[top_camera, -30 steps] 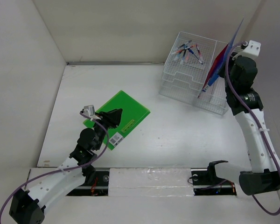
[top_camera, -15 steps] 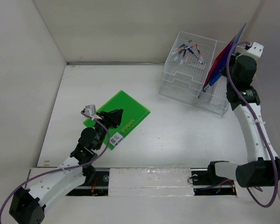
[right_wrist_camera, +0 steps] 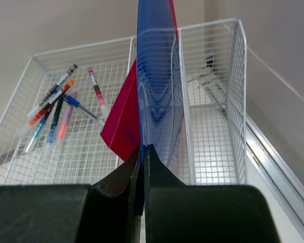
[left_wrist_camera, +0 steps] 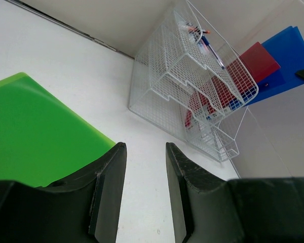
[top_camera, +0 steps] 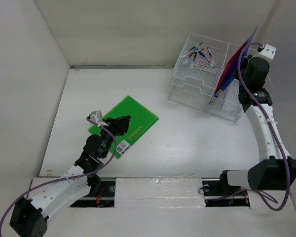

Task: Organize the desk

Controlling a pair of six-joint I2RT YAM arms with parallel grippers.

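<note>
- the desk (top_camera: pixel 187 143) was the broad white tabletop filling the middle of the top view, with upright white panels (top_camera: pixel 19 98) at its sides and the two arms' bases along its near edge.
- a flat green folder (top_camera: pixel 138 118) lay on its left half, turned cornerwise, with a barcode label (top_camera: pixel 122 146) near the closest corner.
- the left gripper (left_wrist_camera: pixel 144 147) hung over the near part of that folder. its two black fingers (left_wrist_camera: pixel 109 187) stood a little apart with nothing between them, and i could not tell whether they touched the green surface.
- at the far right corner stood a white wire-mesh organizer (top_camera: pixel 197 91), with tiered trays on its left and a taller upright compartment on its right.
- a loose bunch of pens (top_camera: pixel 200 53) lay crossed in the top tray.
- a red folder (right_wrist_camera: pixel 122 124) leaned tilted in the right-hand part, and a blue folder (right_wrist_camera: pixel 154 76) stood just beside it, reaching out above the wire rim.
- the right gripper (right_wrist_camera: pixel 143 149) was up by the organizer's right side, its fingers (right_wrist_camera: pixel 159 182) pressed together on one edge of the blue folder, pinching it.
</note>
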